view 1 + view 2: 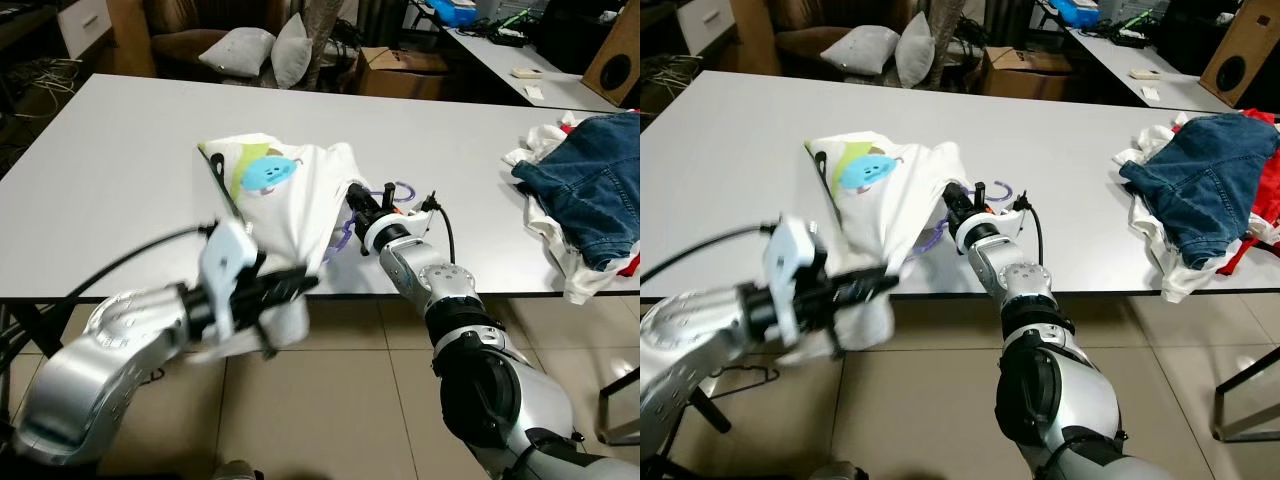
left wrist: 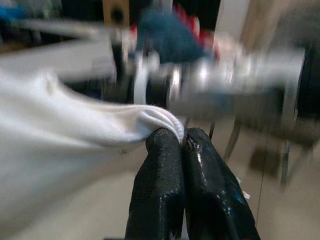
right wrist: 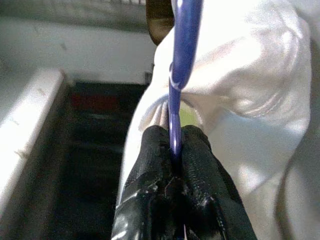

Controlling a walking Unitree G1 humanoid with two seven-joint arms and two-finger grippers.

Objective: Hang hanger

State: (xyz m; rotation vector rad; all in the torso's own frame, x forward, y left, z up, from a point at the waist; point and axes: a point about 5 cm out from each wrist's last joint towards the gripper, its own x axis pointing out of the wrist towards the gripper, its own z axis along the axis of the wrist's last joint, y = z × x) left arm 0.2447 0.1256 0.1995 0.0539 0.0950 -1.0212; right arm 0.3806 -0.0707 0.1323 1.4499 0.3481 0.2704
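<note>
**Both tools on shirt and hanger: keep grips firm, pull hem straight**

Left eye view: white shirt point(image 1: 285, 190) with a blue-green print lies at the near edge of the grey counter point(image 1: 120, 150), its lower part dragged off the edge. Left tool point(image 1: 290, 283) sits below the counter edge with white cloth bunched around it; the arm is blurred. Right tool point(image 1: 353, 200) reaches in over the counter edge at the shirt's side, next to the purple hanger point(image 1: 400, 190), whose hook pokes out beside the shirt. A pile of jeans and clothes point(image 1: 585, 195) is well apart on the robot's right.

Right eye view: same layout. Hanger loops point(image 1: 1002, 190) show just beside the right wrist, and part of the hanger looks tucked under the shirt.

Left wrist view: left tool's fingers point(image 2: 162, 185) pressed together, pinching a fold of the white shirt hem point(image 2: 150, 120). Background blurred.

Right wrist view: right tool's fingers point(image 3: 150, 170) pressed together on the thin purple hanger bar point(image 3: 176, 100), shirt cloth draped right behind it.

Judgement: the step looks like getting the shirt seated on the hanger before hanging. To do it well, hold the hanger bar steady and level with the right tool and tug the hem down evenly with the left. The bar is thin and smooth, so twisting could slip it. A hard pull may drag the shirt off the hanger.
</note>
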